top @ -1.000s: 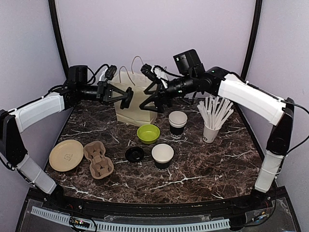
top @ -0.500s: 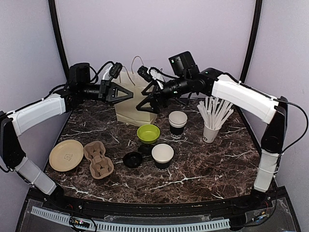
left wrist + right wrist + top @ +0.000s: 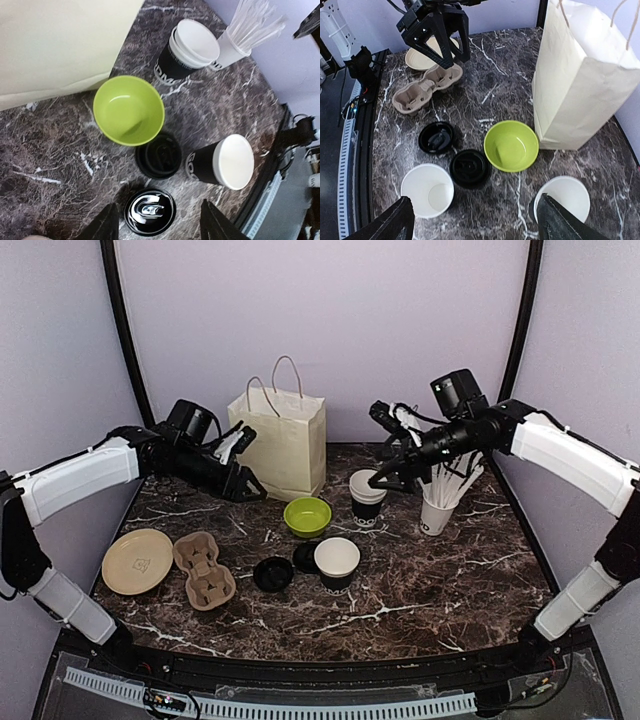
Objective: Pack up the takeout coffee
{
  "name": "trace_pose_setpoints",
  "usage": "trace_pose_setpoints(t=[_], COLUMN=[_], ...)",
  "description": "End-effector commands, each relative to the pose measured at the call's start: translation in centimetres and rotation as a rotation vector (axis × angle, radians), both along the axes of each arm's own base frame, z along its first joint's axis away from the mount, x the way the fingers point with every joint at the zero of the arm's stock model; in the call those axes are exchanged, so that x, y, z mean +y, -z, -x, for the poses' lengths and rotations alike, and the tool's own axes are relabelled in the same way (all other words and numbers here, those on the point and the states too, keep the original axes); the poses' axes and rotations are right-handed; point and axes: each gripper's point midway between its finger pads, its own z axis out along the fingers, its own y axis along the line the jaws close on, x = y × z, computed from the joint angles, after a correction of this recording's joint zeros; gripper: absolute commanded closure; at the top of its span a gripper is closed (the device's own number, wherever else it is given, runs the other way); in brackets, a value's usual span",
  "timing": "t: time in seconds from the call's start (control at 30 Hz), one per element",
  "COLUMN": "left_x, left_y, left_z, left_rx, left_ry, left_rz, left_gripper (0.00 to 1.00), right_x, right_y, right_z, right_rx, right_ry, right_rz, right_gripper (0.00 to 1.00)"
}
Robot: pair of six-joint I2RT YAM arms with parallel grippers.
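On the dark, white-veined marble table [image 3: 450, 580] both arms hang with nothing in their grasp. The left gripper [image 3: 456, 62] has its black, angular fingers spread apart by the left front corner of the paper bag [image 3: 280, 440]. The right gripper [image 3: 385, 478] stands wide above the back cups, empty too. The bag is smooth cream paper, upright, with thin looped cord handles. One coffee cup [image 3: 337, 562], black-walled with a white rolled rim, stands uncovered at the front middle. A nested pair of cups [image 3: 367, 498] stands behind it, just right of the glossy lime bowl [image 3: 307, 515]. Two round black plastic lids [image 3: 436, 137] lie flat just left of the front cup. Further left sit a moulded pulp cup carrier [image 3: 203, 570] and a round tan plate [image 3: 137, 560]. A white cup [image 3: 435, 515] bristling with straws stands at the right.
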Motion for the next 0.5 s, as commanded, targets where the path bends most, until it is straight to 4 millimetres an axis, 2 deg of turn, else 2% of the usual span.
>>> trace_pose_setpoints(t=[0.0,0.2,0.3,0.47], left_x=[0.5,-2.9,-4.7,-6.1], left_y=[4.6,6.9,8.6,10.7], left_z=[2.7,2.8,3.3,2.9], left_rx=[-0.022,-0.107,-0.156,-0.159], left_ry=[0.068,0.192,0.274,0.294], left_rz=[-0.266,-0.308,-0.364,-0.416], left_gripper=[0.38,0.26,0.24,0.21], right_x=[-3.5,-7.1,-7.8,-8.4], right_y=[1.7,3.2,3.7,3.8], right_z=[1.6,1.9,2.2,2.0], right_rx=[-0.036,-0.042,-0.045,-0.049], right_ry=[0.005,0.067,0.081,0.104], right_rz=[0.056,0.116,0.135,0.127], right_gripper=[0.17,0.19,0.19,0.19])
